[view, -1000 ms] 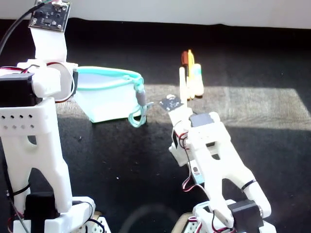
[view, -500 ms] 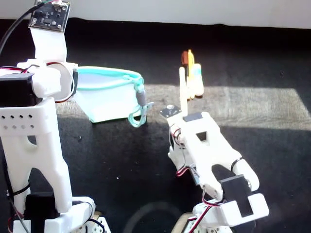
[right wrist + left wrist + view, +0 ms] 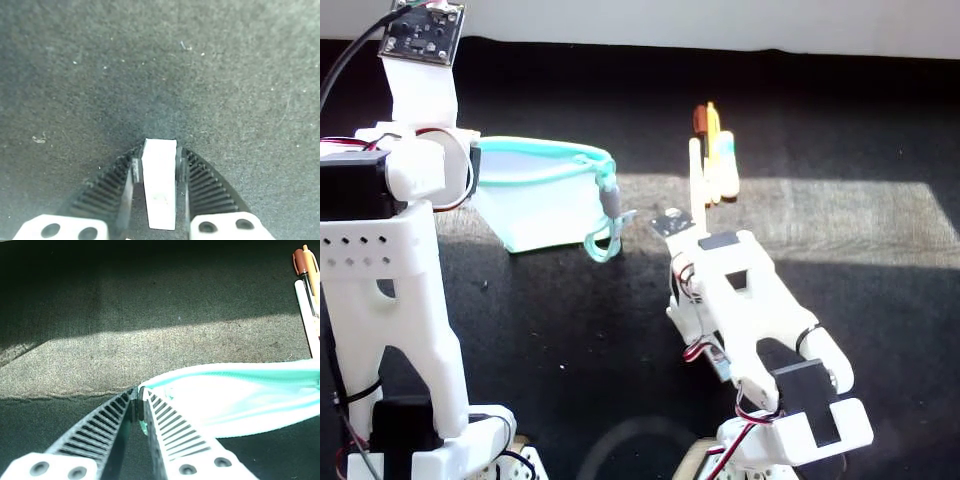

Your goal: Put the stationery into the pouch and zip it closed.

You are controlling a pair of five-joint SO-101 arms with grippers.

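Note:
A white pouch (image 3: 545, 205) with a mint zipper lies open at the back left of the dark mat. My left gripper (image 3: 139, 405) is shut on the pouch (image 3: 235, 400) at the end of its rim. To the pouch's right, a small pile of pens (image 3: 720, 150) lies on the mat, also seen as pens (image 3: 307, 270) in the left wrist view. My right gripper (image 3: 692, 232) sits just in front of the pile, shut on a small white block. The same white block (image 3: 160, 190) stands between the ribbed fingers (image 3: 207, 185).
A mint strap and grey zipper pull (image 3: 609, 215) hang off the pouch's right end, close to my right gripper. A sunlit band (image 3: 840, 215) crosses the dark mat (image 3: 570, 320). The left arm's tall white body (image 3: 390, 260) stands at the front left.
The right arm refolded a little, leaving the white pen in the pile. The left arm and pouch stayed still.

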